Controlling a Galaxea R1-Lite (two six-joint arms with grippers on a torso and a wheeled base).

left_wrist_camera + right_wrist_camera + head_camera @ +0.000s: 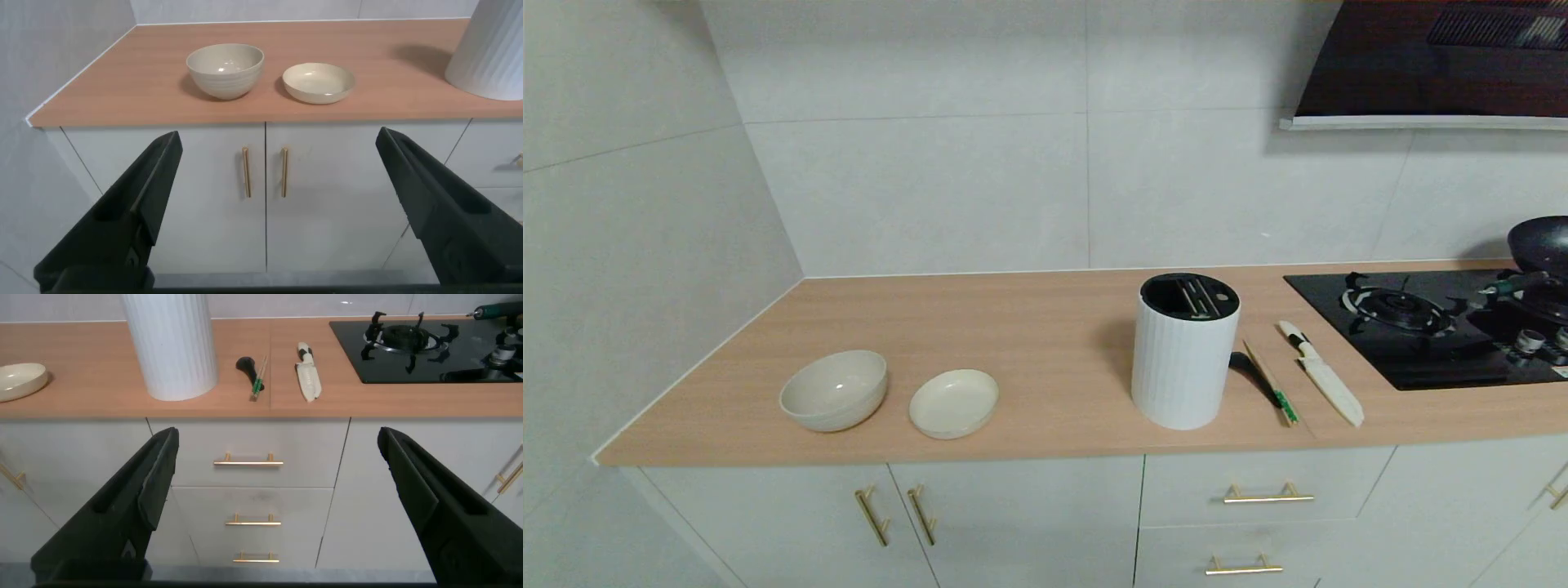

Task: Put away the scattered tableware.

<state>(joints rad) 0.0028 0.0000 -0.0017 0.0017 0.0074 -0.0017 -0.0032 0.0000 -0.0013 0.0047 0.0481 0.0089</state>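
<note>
A deep cream bowl (833,390) (225,69) and a shallow cream dish (954,402) (319,82) sit side by side near the counter's front left. A white ribbed utensil holder (1184,351) (172,343) stands mid-counter. To its right lie a black spoon (1245,365) (245,366), chopsticks (1270,382) (259,376) and a white knife (1321,382) (309,371). My left gripper (278,155) is open, low in front of the cabinet doors below the bowls. My right gripper (278,449) is open too, before the drawers under the holder, holding nothing.
A black gas stove (1421,327) (425,347) fills the counter's right end, with a dark wok (1539,245) on its far burner. A range hood (1429,65) hangs above. Tiled walls bound the counter at back and left. Gold handles (1266,496) stick out from the cabinet fronts.
</note>
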